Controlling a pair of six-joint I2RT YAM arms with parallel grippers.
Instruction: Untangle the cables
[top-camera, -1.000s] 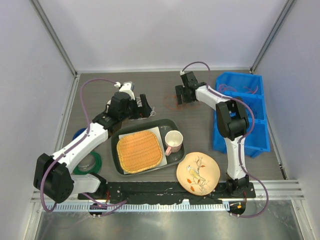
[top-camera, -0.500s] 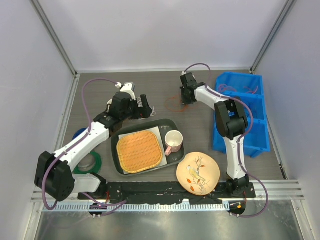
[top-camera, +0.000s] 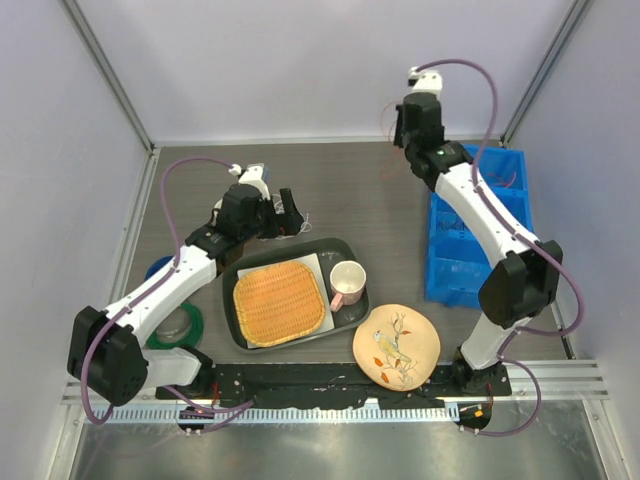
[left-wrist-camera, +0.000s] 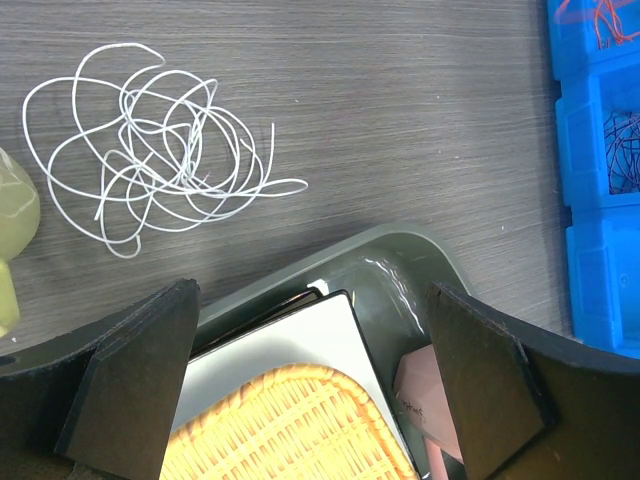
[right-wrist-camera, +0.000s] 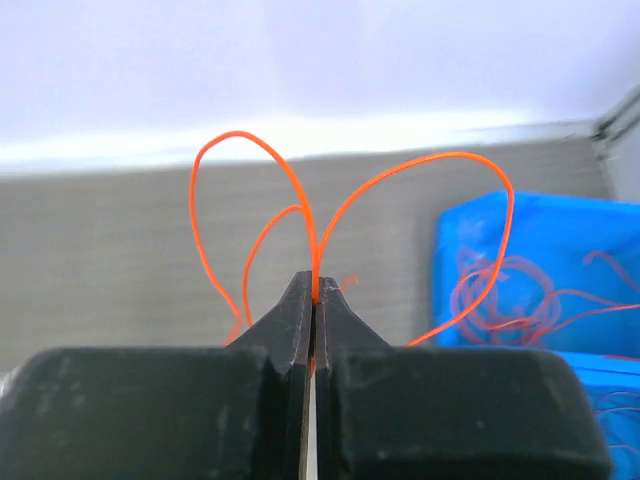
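Cables: thin wires lying apart from each other. One orange wire (right-wrist-camera: 240, 133) is up in the air at the far right, one white wire (left-wrist-camera: 165, 150) lies on the table (top-camera: 340, 180), and more sit in the blue bin (top-camera: 480, 160).
Orange wire: pinched between the tips of the right claw (right-wrist-camera: 315, 285). It rises from them in two tall loops, one to each side. The right-hand end curves down in front of the bin, and the left-hand end drops out of sight behind the claw.
Right claw: clenched tight on the orange wire, jaws pressed flat together with only the wire between them. It is held high above the far edge of the table, just left of the bin's far end.
White wire: a loose scribble of overlapping loops, flat on the table just beyond the far rim of the tray (left-wrist-camera: 400, 260). One end pokes out to the right, and nothing touches it.
Left claw (left-wrist-camera: 312, 300): released, jaws spread wide, holding nothing. It hovers over the tray's far rim, with the white wire just past it.
Blue bin: runs along the right side of the table, split into compartments. The far one holds orange wires, the next one darker, purplish ones.
Tray: dark green, mid-table, carrying a woven mat (top-camera: 279, 302) and a pink mug (top-camera: 347, 280) side by side.
Plate (top-camera: 396, 345): at the near edge, just right of the tray, with a bird painted on it.
Tape rings (top-camera: 185, 325): one green and one blue, on the left side of the table beside the left arm.
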